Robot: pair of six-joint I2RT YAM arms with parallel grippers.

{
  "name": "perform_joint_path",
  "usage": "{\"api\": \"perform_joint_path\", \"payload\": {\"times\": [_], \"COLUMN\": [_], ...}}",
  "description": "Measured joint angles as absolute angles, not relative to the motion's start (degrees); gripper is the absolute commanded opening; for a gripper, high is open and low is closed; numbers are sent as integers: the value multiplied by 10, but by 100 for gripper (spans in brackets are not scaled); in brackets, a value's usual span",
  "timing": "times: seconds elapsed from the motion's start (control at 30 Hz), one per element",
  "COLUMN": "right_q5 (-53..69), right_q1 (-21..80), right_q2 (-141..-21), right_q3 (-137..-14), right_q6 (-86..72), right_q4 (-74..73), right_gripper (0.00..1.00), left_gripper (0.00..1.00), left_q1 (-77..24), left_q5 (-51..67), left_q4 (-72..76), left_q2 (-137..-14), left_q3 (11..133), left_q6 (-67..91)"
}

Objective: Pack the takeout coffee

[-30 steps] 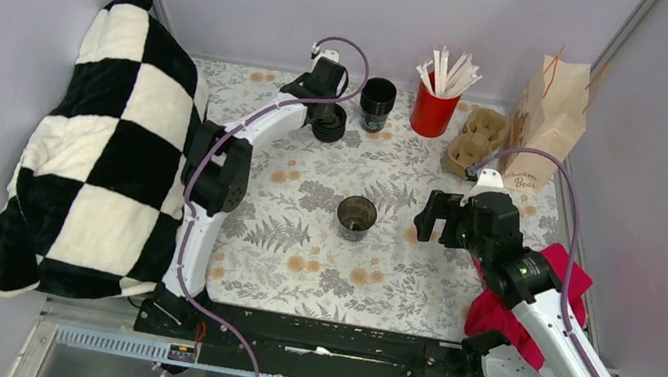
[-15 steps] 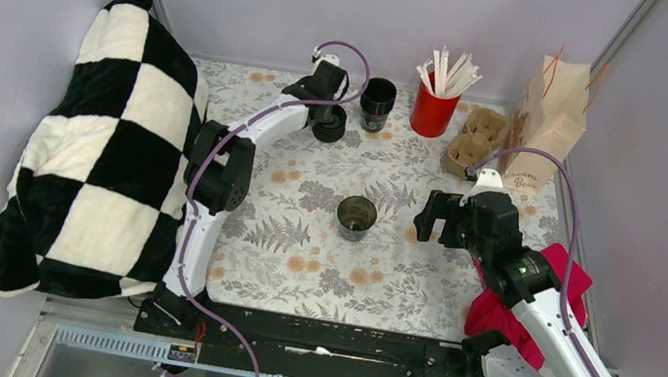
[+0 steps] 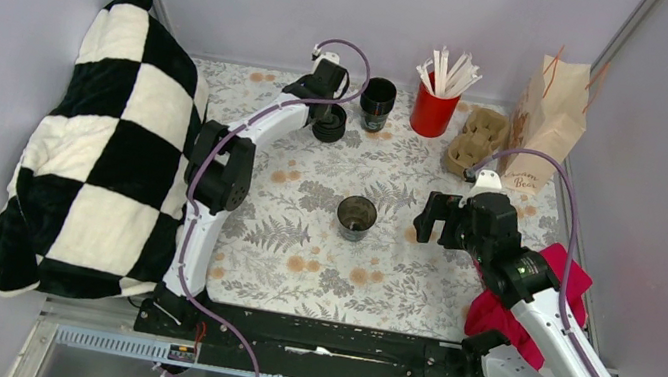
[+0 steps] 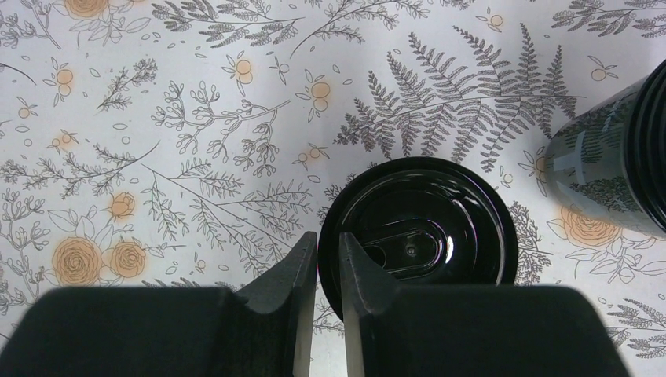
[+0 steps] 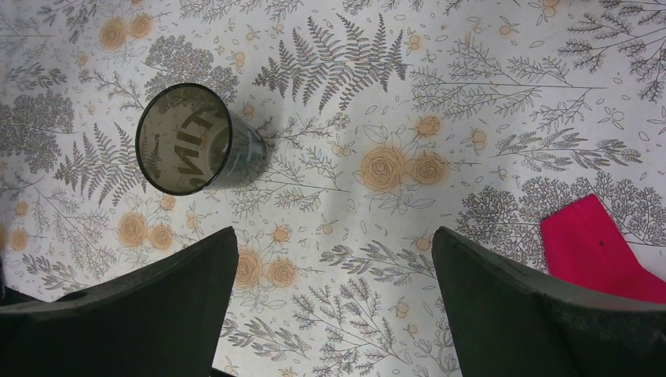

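Left wrist: left tool (image 4: pixel 326 245) slightly open above black lid (image 4: pixel 428 236) rim.

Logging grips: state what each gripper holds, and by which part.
Left gripper is slightly open above the black lid's rim, holding nothing; right gripper is open, holding nothing.

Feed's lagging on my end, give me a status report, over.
Left gripper slightly open above black lid rim. Right gripper open beside cup. Cup upright mid-table, no lid, not bagged. Nothing over its mouth.

Left arm extended far forward, left claw (image 4: pixel 327 255) nearly closed. Right claw (image 5: pixel 334 251) spread wide, pointing downward.
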State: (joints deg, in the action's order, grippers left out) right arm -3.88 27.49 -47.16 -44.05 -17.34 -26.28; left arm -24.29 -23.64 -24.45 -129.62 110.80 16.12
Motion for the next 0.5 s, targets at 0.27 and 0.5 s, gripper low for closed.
{"api": "perform_joint_path", "payload": {"times": [0.27,0.5], "right_q5": [-39,-39], "right_q1": [275,275], "right_q2": [-471,-471], "right_q3": [-441,-441], "right_q6": [-173,-173], "right_q4": [-263,-263], "right_gripper": [100,100], "left_gripper": [27,22], "left_q1": [-243,-243], "left_q5": [-237,-237], "left_q4": [-253,-261], "left_q2": [-1299,-1313], "left_q3": [1120,1122], "left_q6": [159,159]}}
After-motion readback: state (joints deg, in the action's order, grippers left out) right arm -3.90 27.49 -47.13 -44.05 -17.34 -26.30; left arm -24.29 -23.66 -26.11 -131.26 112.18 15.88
